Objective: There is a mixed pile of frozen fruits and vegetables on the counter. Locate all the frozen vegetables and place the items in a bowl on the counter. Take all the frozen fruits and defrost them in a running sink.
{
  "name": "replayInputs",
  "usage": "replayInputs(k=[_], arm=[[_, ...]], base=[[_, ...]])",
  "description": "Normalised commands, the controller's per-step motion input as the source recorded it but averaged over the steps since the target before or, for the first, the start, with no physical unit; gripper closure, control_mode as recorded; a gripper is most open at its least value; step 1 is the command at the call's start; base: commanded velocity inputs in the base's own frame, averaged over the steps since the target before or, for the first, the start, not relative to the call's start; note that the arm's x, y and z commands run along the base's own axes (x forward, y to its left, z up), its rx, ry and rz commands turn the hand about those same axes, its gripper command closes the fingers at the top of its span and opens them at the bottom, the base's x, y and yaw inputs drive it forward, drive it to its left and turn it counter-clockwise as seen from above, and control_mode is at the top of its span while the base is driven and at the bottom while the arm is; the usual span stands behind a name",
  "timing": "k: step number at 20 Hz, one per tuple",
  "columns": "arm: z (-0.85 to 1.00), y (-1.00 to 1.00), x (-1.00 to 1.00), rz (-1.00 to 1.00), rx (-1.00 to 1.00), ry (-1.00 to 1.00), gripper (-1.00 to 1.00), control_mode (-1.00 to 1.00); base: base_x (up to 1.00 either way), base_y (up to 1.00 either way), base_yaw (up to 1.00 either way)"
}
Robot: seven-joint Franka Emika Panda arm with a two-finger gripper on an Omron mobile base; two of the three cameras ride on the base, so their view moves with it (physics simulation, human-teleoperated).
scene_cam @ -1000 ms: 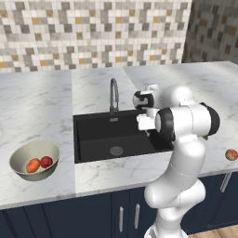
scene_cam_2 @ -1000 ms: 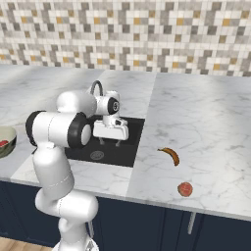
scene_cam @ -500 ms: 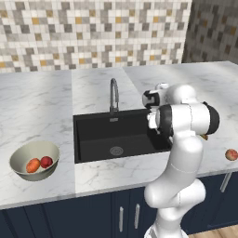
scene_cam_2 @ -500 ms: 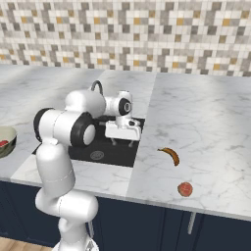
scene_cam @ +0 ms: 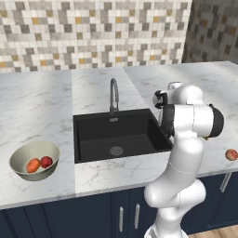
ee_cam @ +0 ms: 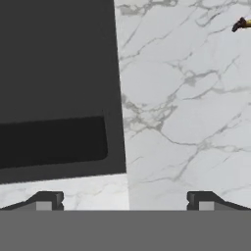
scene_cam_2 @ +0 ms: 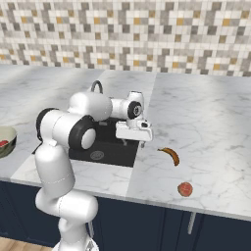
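Observation:
My gripper [scene_cam_2: 133, 143] hangs open and empty over the right rim of the black sink [scene_cam: 93, 135], its fingertips [ee_cam: 46, 201] spread wide above the basin's edge and the marble counter [scene_cam_2: 211, 117]. The curved yellow-orange banana [scene_cam_2: 170, 155] lies on the counter just right of the gripper; its dark end [ee_cam: 240, 23] shows at the top right of the hand view. A reddish-peach apple [scene_cam_2: 185, 188] sits nearer the front edge. The beige bowl [scene_cam: 21, 155] left of the sink holds the orange carrot piece [scene_cam: 32, 165] and the red tomato [scene_cam: 46, 161].
The curved grey faucet [scene_cam: 113, 95] rises behind the sink, left of my arm. No water shows under it. A tiled wall backs the counter. The apple [scene_cam: 231, 154] lies close to the counter's front edge.
My arm has swung to the right, carrying the open gripper from over the middle of the sink to its right rim, closer to the banana. The food has not moved.

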Motion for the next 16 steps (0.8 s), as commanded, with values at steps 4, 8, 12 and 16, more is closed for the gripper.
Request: replayInputs(k=[4, 8, 12, 16], arm=[[0.00, -0.44, 0.02, 0.09, 0.04, -0.14, -1.00, -1.00], [0.00, -0.38, 0.06, 0.08, 0.03, 0.00, -1.00, -1.00], [0.09, -0.34, 0.00, 0.09, 0.02, 0.01, -1.00, -1.00], [0.10, -0.36, 0.00, 0.08, 0.02, 0.03, -1.00, -1.00]], base=[[0.00, 0.00, 0.00], [0.00, 0.00, 0.00], [0.00, 0.00, 0.00], [0.00, 0.00, 0.00]])
